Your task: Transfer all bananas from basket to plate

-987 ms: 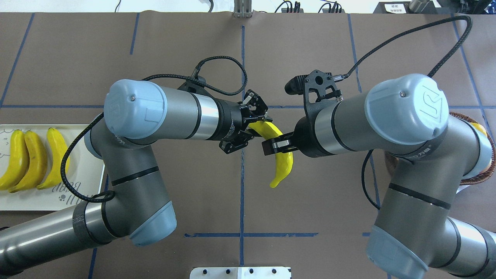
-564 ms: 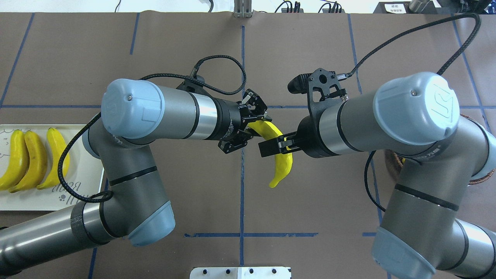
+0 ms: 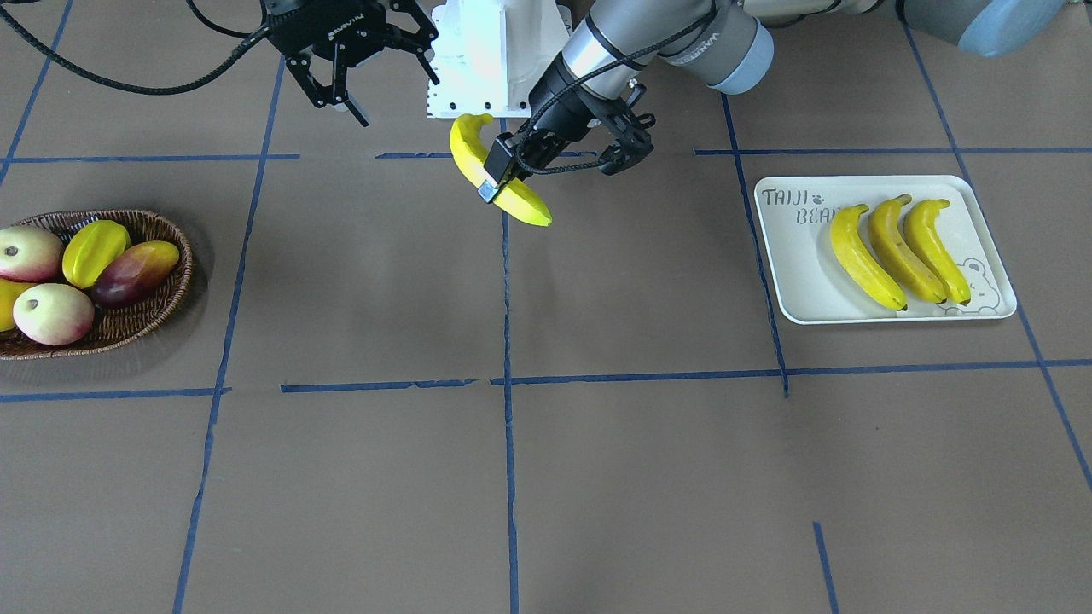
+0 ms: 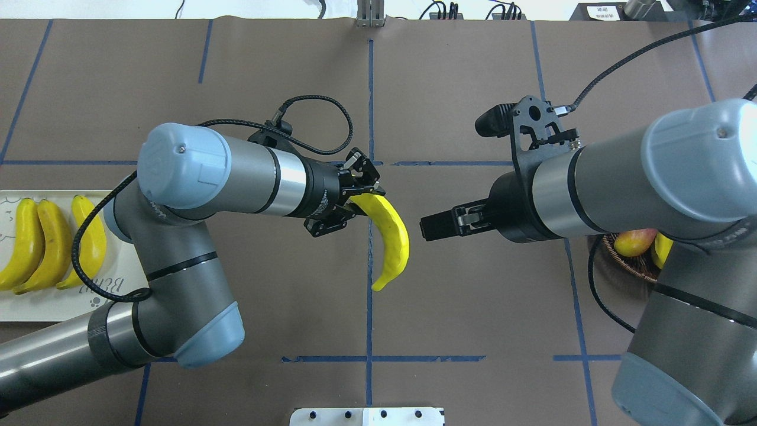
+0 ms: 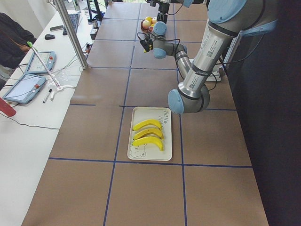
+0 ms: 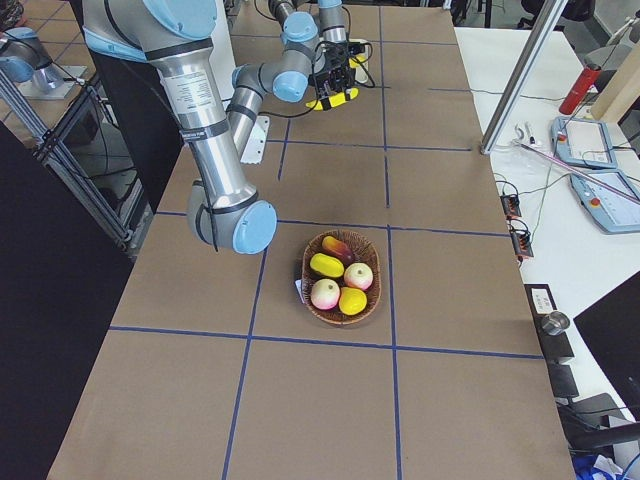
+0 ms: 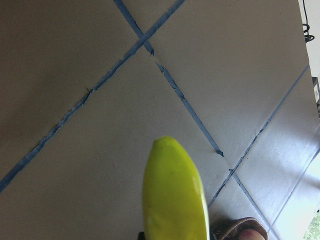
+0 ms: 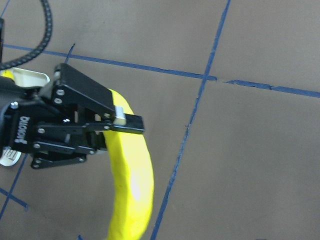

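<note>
Left gripper (image 4: pixel 353 202), clamped on the banana (image 4: pixel 395 242) whose long axis points toward frame bottom, faces away from the plate (image 4: pixel 35 307) at far left holding 3 others; right gripper (image 3: pixel 358 81) spread, empty.

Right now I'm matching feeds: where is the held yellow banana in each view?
Front-facing: long curved yellow banana, top centre.
Overhead: banana, centre.
Exterior left: banana, tiny, top centre.
Exterior right: banana, top centre.
Left wrist: banana, bottom centre.
Right wrist: banana, lower left.
Landmark: the blue tape centre line beneath it; the left gripper jaws clamp it.
</note>
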Controlling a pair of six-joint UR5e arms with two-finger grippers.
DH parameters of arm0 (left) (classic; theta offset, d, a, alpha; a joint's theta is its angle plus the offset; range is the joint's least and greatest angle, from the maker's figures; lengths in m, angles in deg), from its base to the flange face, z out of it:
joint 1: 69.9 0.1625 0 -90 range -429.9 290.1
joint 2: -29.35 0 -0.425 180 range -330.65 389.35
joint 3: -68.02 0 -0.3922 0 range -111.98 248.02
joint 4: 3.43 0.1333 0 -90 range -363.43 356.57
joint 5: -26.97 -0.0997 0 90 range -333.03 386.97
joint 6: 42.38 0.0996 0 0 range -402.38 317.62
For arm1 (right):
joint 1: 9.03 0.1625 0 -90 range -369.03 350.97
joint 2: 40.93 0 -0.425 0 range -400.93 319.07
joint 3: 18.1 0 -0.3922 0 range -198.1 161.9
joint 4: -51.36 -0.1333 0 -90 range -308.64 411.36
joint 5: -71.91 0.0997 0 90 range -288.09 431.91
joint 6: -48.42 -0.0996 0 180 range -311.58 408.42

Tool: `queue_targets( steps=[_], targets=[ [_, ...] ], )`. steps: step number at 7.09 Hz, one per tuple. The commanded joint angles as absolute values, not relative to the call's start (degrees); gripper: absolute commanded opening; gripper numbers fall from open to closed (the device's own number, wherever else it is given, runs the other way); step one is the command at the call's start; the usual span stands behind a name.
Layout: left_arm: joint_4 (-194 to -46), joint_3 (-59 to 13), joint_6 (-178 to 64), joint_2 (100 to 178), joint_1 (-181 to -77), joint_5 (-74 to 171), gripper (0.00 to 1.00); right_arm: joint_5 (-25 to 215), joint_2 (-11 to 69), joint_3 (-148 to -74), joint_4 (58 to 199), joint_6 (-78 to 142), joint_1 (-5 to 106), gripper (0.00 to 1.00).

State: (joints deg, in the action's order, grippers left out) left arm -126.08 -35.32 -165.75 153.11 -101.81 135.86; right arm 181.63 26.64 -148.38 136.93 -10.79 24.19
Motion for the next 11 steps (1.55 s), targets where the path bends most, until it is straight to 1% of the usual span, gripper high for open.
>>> queue_targets(
  steps=[1,2,4,5,6,8,11],
  targets=[
    [-125.9,-36.5,-160.5,146.2,-110.5,146.8,0.0,181.2,31.8,-149.8,137.0,-12.4,27.3,1.0],
    [-125.9,-37.1,-154.8,142.7,-113.5,149.3,0.0,181.2,33.7,-149.7,138.8,-16.5,31.2,1.0],
    [-125.9,-38.1,-143.5,132.4,-115.4,149.1,0.0,181.7,34.2,-148.1,147.8,-14.7,38.1,1.0],
    [-126.0,-37.8,-138.3,127.8,-115.5,148.5,0.0,181.7,35.9,-147.5,149.3,-5.8,39.7,1.0],
    [-126.0,-36.9,-134.2,125.2,-115.9,148.4,0.0,181.7,38.1,-147.2,149.3,0.0,41.8,1.0],
    [-126.0,-34.4,-127.8,121.7,-117.3,148.3,0.0,187.3,38.7,-143.4,149.1,7.1,47.3,1.0],
    [-126.1,-31.0,-125.6,121.2,-117.5,145.9,0.01,190.2,39.4,-142.6,148.7,8.2,49.0,1.0]
  ],
)
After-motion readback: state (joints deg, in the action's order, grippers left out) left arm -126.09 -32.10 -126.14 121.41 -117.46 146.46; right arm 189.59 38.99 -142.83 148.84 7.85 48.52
